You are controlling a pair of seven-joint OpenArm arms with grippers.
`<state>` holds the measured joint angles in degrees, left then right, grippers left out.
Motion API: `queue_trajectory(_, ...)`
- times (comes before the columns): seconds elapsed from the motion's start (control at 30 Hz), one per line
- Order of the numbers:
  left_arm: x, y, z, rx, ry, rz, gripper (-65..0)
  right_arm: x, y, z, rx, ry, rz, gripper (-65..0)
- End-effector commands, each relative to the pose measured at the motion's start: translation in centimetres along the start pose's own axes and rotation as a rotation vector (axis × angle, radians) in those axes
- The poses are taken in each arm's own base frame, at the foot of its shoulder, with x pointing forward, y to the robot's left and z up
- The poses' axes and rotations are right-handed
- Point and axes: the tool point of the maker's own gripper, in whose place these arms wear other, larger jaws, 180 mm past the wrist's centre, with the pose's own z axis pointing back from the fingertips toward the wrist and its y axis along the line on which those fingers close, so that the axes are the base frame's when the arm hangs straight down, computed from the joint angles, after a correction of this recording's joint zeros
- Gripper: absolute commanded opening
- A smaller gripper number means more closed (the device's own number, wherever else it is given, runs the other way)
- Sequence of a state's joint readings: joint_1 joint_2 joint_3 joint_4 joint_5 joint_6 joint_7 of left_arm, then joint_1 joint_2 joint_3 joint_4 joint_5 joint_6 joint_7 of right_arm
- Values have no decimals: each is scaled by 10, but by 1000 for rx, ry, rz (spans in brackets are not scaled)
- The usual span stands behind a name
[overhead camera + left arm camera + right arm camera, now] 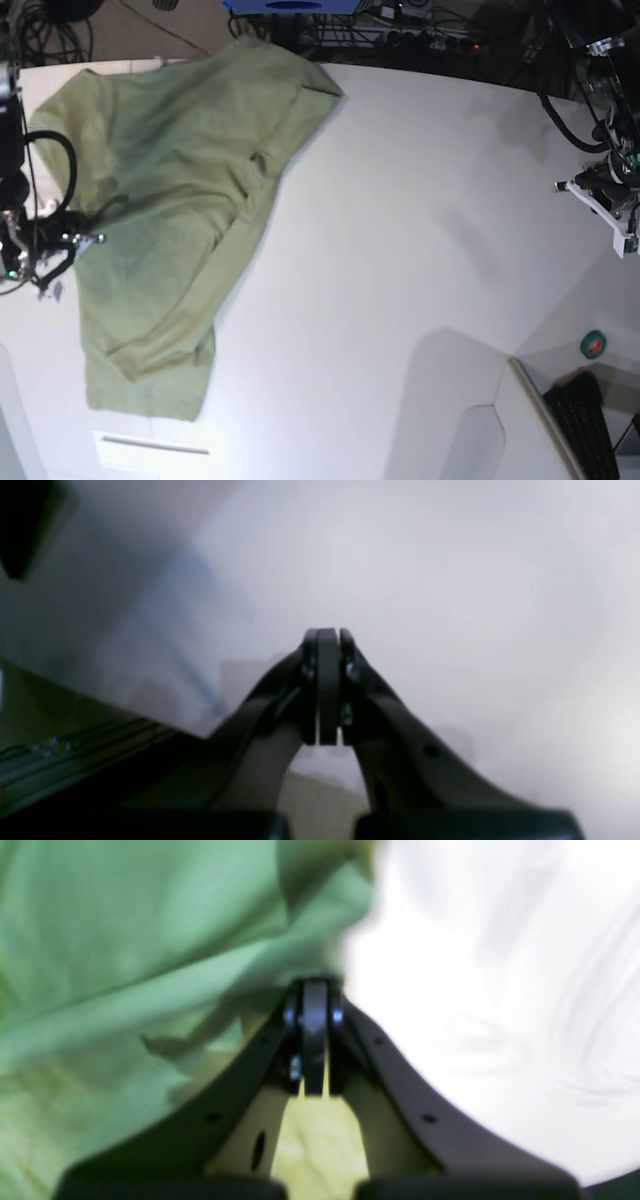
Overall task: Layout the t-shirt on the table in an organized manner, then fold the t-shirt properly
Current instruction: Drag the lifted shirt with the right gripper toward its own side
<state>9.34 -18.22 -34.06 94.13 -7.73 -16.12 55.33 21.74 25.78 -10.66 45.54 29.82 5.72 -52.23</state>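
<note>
The olive-green t-shirt (170, 180) lies rumpled and partly doubled over on the left part of the white table (400, 200), from the far edge down toward the front. At the shirt's left edge my right gripper (80, 238) is shut on a pinch of cloth. In the right wrist view the t-shirt (125, 940) has folds running into the closed right gripper (314, 985), with white table (475, 990) to its right. My left gripper (327, 635) is shut and holds nothing over bare table (450, 580). Its arm (610, 190) is at the far right, well away from the shirt.
Cables and equipment (400, 30) crowd the space behind the table's far edge. A white panel (540, 430), a small green and red disc (594, 345) and a dark ribbed object (590, 425) sit at the front right. A dark rail (75, 745) shows in the left wrist view.
</note>
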Motion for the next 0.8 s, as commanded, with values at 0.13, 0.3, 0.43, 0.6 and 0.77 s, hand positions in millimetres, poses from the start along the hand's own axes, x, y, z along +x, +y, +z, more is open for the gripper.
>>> queue_trajectory(0.13,-5,15,1,28,-57,-33,-650,68,19,53,35,-171,69,-650)
queue_trajectory(0.3,-28,37,-5,61,0,21,-650,79,109,91,140,-281,119,-650)
queue_trajectory(0.43,-32,54,2,58,-11,31,-650,96,152,74,223,-254,60,-650)
queue_trajectory(0.6,-41,65,11,10,-14,-8,-650,120,159,48,226,-233,-38,-650)
queue_trajectory(0.77,-55,78,18,36,8,8,-650,127,144,32,193,-248,-96,-650)
